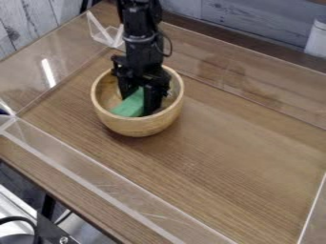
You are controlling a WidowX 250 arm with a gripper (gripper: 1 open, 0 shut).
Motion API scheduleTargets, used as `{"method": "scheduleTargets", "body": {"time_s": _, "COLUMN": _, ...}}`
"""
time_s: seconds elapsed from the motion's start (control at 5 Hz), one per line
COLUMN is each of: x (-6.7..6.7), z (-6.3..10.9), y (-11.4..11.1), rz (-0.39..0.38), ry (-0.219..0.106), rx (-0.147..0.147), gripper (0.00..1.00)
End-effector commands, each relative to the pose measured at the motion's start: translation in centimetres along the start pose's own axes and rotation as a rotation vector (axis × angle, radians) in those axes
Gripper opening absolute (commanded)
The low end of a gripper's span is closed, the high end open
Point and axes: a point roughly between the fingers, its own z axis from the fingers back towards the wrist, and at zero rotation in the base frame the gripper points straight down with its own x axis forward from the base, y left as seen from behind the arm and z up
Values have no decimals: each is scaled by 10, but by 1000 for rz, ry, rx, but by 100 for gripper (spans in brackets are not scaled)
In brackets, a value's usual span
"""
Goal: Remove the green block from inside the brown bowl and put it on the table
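Observation:
The brown bowl (137, 120), round and light tan, sits on the table (216, 152) left of centre. The green block (130, 103) lies tilted inside it, leaning toward the left wall. My black gripper (143, 91) reaches straight down into the bowl from above. Its fingers are shut on the green block's right side. The fingers hide part of the block and the bowl's far inner wall.
Clear acrylic walls (152, 191) run around the tabletop's edges. Bare wood-grain surface stretches to the right of the bowl and in front of it. A grey plank wall (254, 14) stands behind the table.

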Motion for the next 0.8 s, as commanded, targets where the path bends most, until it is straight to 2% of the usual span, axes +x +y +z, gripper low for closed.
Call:
{"method": "scheduleTargets", "body": {"time_s": 0.0, "x": 7, "z": 38, "y": -4, "rz": -7, "ry": -100, "rx": 23, "gripper": 0}}
{"method": "scheduleTargets", "body": {"time_s": 0.2, "x": 7, "z": 63, "y": -12, "rz": -10, "ry": -149, "rx": 15, "gripper": 0}}
{"method": "scheduleTargets", "body": {"time_s": 0.4, "x": 9, "z": 77, "y": -33, "rz": -33, "ry": -177, "rx": -2, "gripper": 0}}
{"method": "scheduleTargets", "body": {"time_s": 0.6, "x": 9, "z": 70, "y": -56, "rz": -83, "ry": -168, "rx": -14, "gripper": 0}}
